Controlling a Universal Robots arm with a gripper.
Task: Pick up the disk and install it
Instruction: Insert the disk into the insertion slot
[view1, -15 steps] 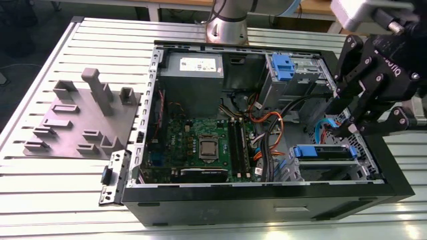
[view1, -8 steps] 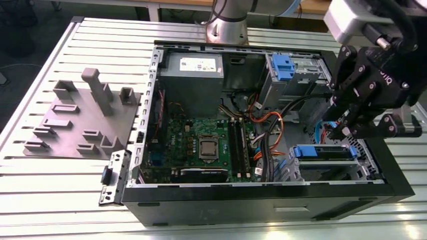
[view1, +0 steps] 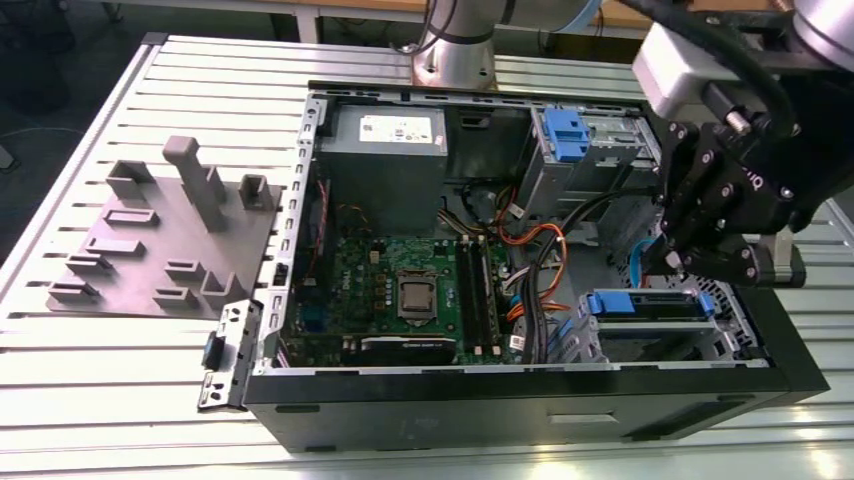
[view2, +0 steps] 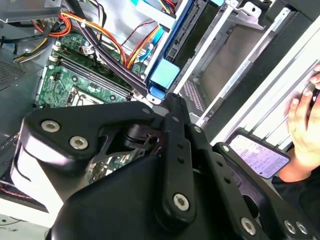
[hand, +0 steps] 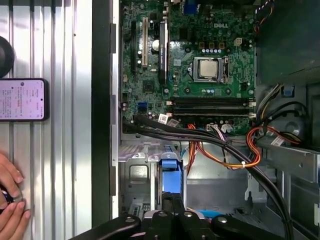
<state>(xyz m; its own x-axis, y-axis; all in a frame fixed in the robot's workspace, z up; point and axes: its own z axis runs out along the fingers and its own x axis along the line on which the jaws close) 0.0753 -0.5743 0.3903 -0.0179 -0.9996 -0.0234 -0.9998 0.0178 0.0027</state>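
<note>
Black jointed pincer (hand: 171, 206), green circuit board (hand: 200, 95)

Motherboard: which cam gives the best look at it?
First wrist view: it looks straight down on the motherboard, with socket, memory slots and connectors laid out plainly. The exterior view shows most of it at a slant inside the case. The second wrist view catches part of it obliquely.

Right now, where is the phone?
In the first wrist view, the phone lies on the slatted table beside the computer case, near a person's hand.
</note>
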